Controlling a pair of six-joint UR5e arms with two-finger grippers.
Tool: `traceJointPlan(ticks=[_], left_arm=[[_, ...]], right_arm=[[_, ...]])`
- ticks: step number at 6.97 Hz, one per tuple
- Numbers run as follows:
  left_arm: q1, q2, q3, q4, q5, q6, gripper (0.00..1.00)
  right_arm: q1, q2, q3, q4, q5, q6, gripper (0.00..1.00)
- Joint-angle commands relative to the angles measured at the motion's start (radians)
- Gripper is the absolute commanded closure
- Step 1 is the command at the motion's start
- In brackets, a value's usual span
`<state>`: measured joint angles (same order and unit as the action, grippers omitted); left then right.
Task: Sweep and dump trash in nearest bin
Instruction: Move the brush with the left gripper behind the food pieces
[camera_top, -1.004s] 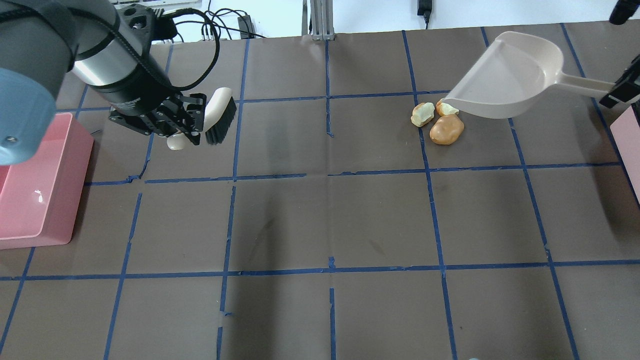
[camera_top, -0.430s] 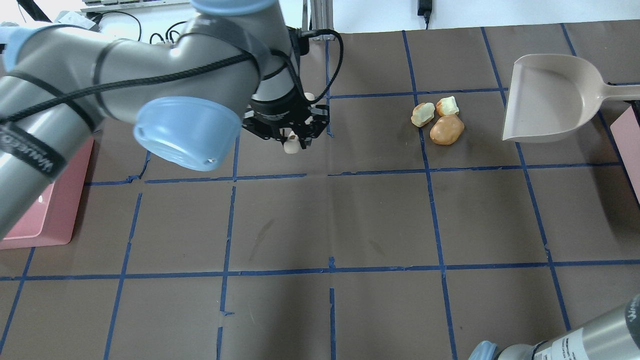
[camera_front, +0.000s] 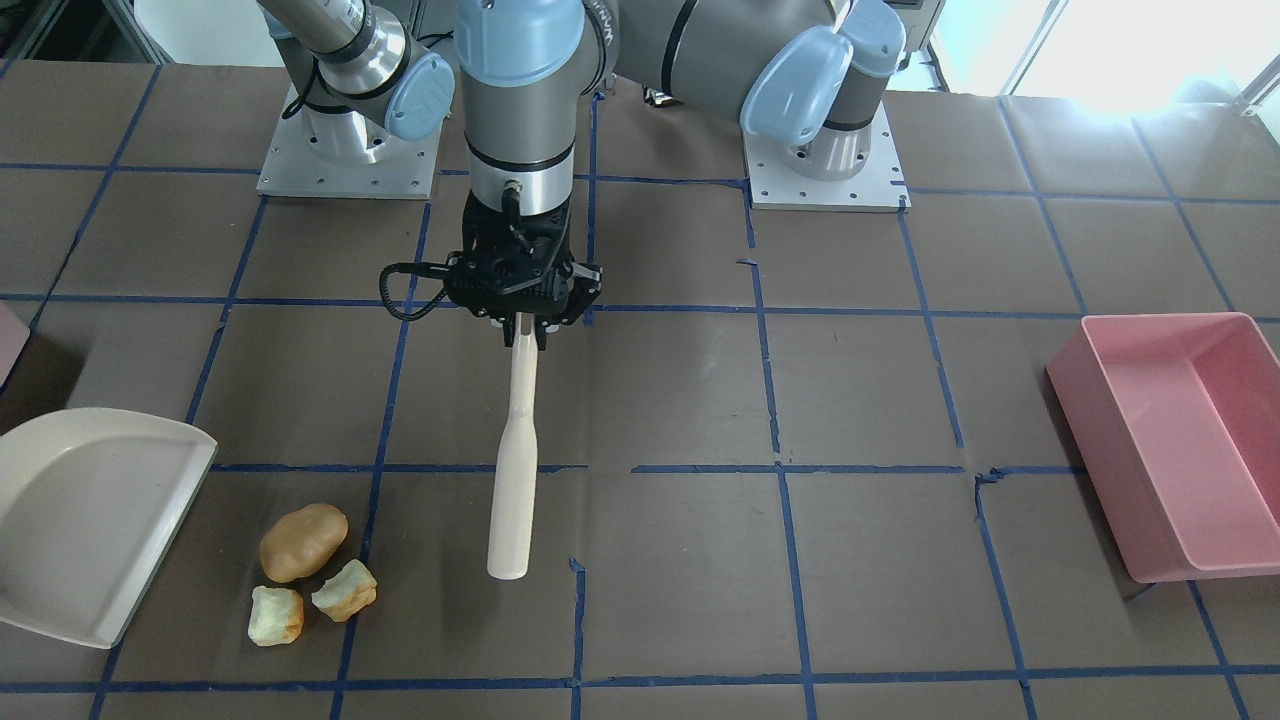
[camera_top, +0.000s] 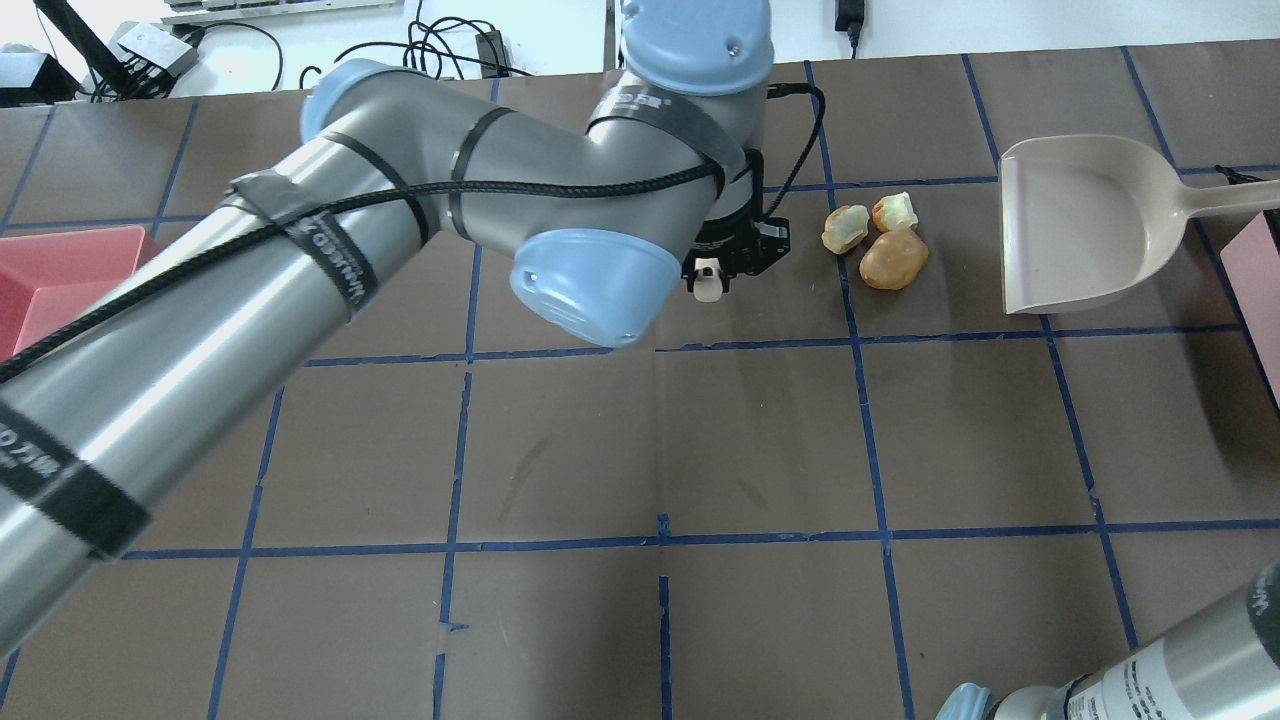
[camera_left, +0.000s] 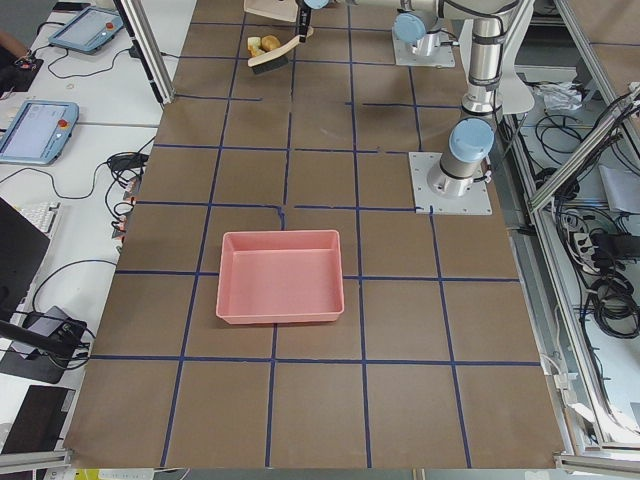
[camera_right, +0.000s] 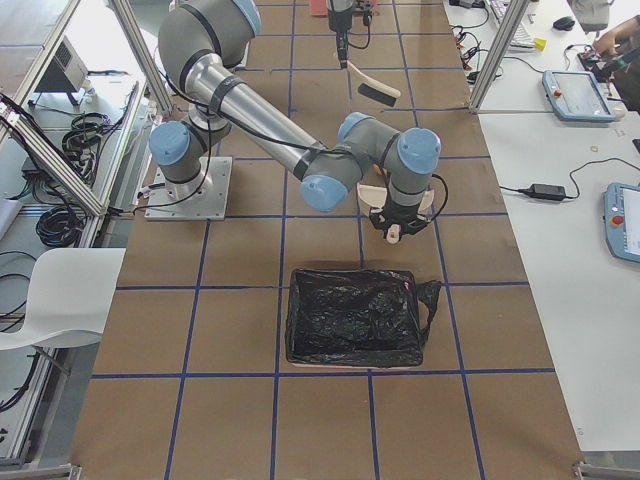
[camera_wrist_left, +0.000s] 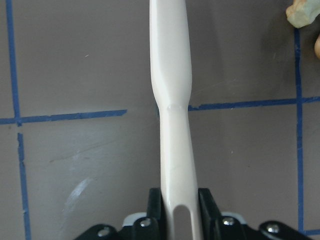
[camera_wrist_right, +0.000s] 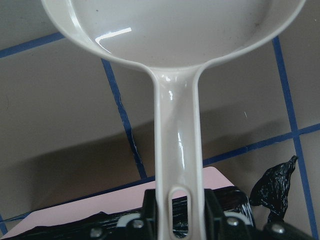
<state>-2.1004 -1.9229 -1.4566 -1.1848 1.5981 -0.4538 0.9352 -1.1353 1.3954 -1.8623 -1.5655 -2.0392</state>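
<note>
The left end effector (camera_wrist_left: 180, 202) is clenched on the tail of a cream brush handle (camera_wrist_left: 172, 100). Its black fingers (camera_wrist_left: 154, 200) press against either side, level with the hanging slot, and the handle runs straight out from it over the brown, blue-taped surface (camera_front: 680, 400). In the front-facing view the brush (camera_front: 510, 480) shows only its pale back. Its bristles appear as no more than a small dark patch in the side views, so whether they touch the surface is hard to say. Near the brush's outer end lies the trash: a tan-brown potato-shaped lump (camera_top: 893, 259) and two pale yellow-green chunks (camera_top: 845, 228) with orange-brown crust. They are huddled close together on the surface, between the brush and the dustpan (camera_top: 1080, 220). The right end effector (camera_wrist_right: 176, 207) is grasping the beige dustpan's handle, one finger on each side of the slot. The pan's open lip faces the trash, near it but apart. Behind the dustpan, below the right wrist, sits the bin (camera_top: 1262, 260), pale pink and lined with a black bag (camera_right: 355, 315). A deeper pink tub (camera_front: 1170, 440) stands well apart toward the other end of the surface.
</note>
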Motion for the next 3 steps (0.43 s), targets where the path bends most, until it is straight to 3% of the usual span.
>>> traceJointPlan(ticks=[1,2,3], left_arm=[[-0.058,-0.067,-0.001,0.165,0.093,-0.037,1.0],[-0.075,-0.079,-0.022,0.195,0.103,-0.087,1.0],[-0.098,-0.082,-0.063,0.311,0.209,-0.097,1.0]], right_arm=[[0.023,0.018,0.008,-0.015,-0.007,-0.059,1.0],[0.033,0.025,0.014,-0.023,-0.008,-0.068,1.0],[0.045,0.034,0.013,-0.034,-0.005,-0.076,1.0]])
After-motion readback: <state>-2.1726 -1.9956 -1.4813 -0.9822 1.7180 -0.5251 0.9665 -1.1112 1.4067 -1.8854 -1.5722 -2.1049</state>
